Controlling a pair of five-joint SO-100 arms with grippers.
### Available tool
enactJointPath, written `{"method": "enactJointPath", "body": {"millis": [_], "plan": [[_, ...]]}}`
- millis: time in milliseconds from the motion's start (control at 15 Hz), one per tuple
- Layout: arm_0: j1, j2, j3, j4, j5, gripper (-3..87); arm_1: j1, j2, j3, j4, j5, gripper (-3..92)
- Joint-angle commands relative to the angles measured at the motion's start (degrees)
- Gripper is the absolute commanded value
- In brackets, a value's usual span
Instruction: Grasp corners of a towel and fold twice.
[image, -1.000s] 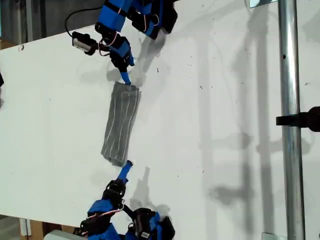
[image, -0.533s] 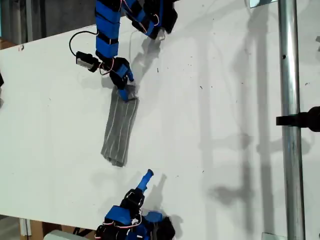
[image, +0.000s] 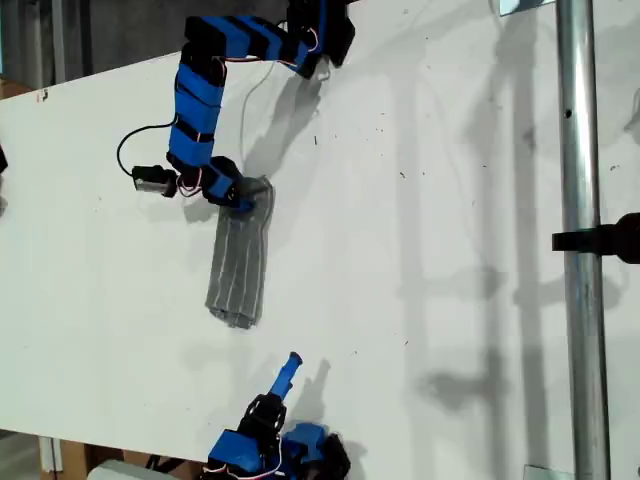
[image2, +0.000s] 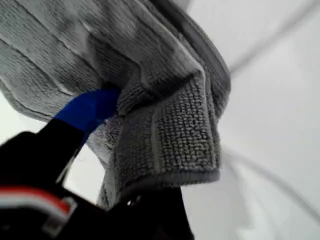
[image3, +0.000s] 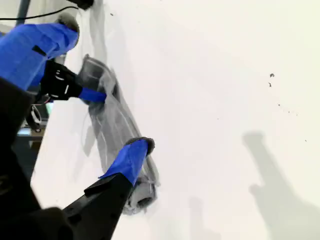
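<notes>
The towel (image: 238, 265) lies on the white table (image: 420, 250) as a narrow folded grey strip with thin white stripes. My first gripper (image: 243, 203) is shut on the strip's end nearer the exterior view's top, which is bunched and lifted. Close up, the towel (image2: 165, 125) drapes over a blue fingertip (image2: 92, 110), and a corner (image2: 207, 170) hangs free. My second gripper (image: 291, 360) sits apart from the towel's other end, toward the exterior view's bottom edge. Both of its fingers (image3: 131, 157) show, one in front of the towel (image3: 112, 120), with nothing held.
A metal pole (image: 578, 240) with a black clamp (image: 610, 238) runs down the exterior view's right side. The arm bases stand at the table's top (image: 315, 35) and bottom (image: 290, 450) edges in that view. A black cable (image: 135, 160) loops beside the first arm.
My first gripper has closed on the towel's upper end and dragged it toward the exterior view's left, bunching it. My second gripper has left the lower end and drawn back toward its base.
</notes>
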Motion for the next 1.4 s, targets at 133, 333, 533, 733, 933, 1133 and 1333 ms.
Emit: {"method": "enactJointPath", "body": {"millis": [133,333,533,733,933,1133,1333], "plan": [[1.1,5.6,2.5,-0.1,0.0,37.1,-2.0,19.2,13.6,23.3,-0.4,-0.2],[0.9,5.2,3.3,-0.6,0.9,37.0,-8.7,36.7,8.4,35.0,2.7,-0.3],[1.0,5.7,3.3,-0.7,1.0,36.7,-14.2,36.9,7.9,12.5,4.0,-0.3],[1.6,8.3,5.2,-0.4,-0.5,36.6,-15.6,29.9,8.3,0.1,5.4,-0.3],[1.7,8.7,5.4,-0.7,-0.5,36.6,-15.3,34.8,14.7,-16.7,6.2,35.4],[1.7,8.7,5.8,-1.6,-0.6,36.7,-12.0,47.4,17.2,-18.9,6.7,15.8],[1.3,9.1,8.9,-4.7,-0.4,36.3,-7.0,71.0,33.3,-21.4,6.2,7.0]]}}
